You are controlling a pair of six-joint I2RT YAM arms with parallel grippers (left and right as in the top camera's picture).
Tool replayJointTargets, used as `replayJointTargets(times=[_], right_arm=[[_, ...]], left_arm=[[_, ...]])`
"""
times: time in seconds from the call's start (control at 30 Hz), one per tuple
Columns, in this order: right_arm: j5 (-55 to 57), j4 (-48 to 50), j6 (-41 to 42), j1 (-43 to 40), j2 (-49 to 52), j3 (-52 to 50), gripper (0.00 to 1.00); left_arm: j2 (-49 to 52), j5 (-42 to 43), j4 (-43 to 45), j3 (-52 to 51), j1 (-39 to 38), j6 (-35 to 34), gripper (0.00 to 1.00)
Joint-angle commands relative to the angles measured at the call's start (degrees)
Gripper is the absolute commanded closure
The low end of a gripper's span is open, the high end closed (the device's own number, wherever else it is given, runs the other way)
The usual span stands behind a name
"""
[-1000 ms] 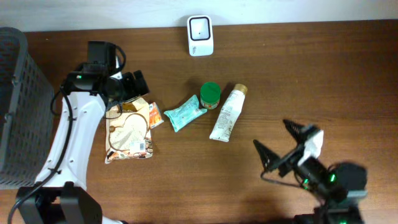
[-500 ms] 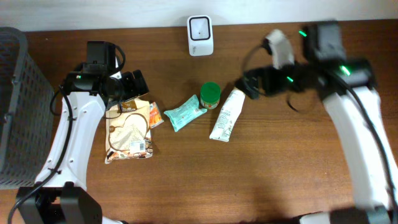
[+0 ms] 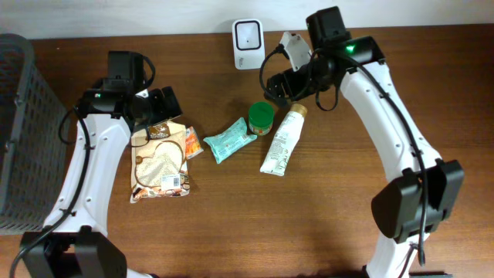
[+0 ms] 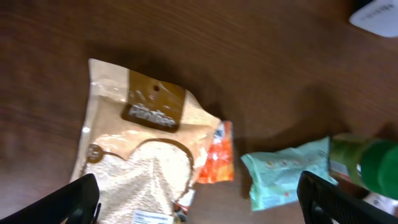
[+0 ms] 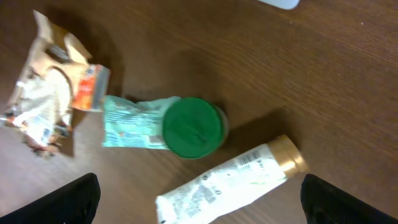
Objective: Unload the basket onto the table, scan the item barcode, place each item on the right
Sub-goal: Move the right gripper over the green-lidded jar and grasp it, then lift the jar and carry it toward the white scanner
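My left arm [image 3: 81, 174] and right arm [image 3: 394, 108], at nine and three o'clock, are white with black joints [image 3: 409, 205], black cables [image 3: 262, 73], green lights [image 3: 353, 49].

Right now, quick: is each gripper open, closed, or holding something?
Left gripper: open, holding nothing, over the tan snack bag.
Right gripper: open, holding nothing, over the green-lidded jar.

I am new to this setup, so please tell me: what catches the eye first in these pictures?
Groceries lie in a row at the centre: a beige bag, a teal packet, a green-lidded jar and a white tube. A white scanner sits at the far edge, a grey basket at the left.
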Motion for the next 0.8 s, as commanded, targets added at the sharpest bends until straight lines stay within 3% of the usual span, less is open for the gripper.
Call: replayJointTargets(times=[0.0, 0.03, 0.13, 0.37, 0.67, 0.77], right_arm=[[9.0, 0.7, -1.8, 3.6, 1.9, 1.5, 0.02], [10.5, 1.1, -3.0, 4.9, 2.2, 1.5, 0.02], [13.2, 1.8, -4.2, 7.1, 3.0, 1.5, 0.02], [13.6, 2.6, -10.6, 10.3, 7.9, 1.5, 0.02], [14.4, 4.3, -10.9, 10.5, 13.7, 1.5, 0.0], [14.4, 4.5, -10.8, 10.5, 14.4, 1.5, 0.06]], left_arm=[[-0.2, -3.7, -0.6, 0.9, 1.3, 4.6, 0.01], [-0.2, -3.9, -0.2, 0.9, 1.9, 9.2, 0.01], [-0.2, -4.8, 1.2, 0.9, 3.2, 11.8, 0.01], [-0.2, -8.0, 1.2, 0.8, 5.9, 11.8, 0.01], [-0.2, -8.0, 1.2, 0.8, 5.9, 11.8, 0.01], [-0.2, -8.0, 1.2, 0.8, 5.9, 11.8, 0.01]])
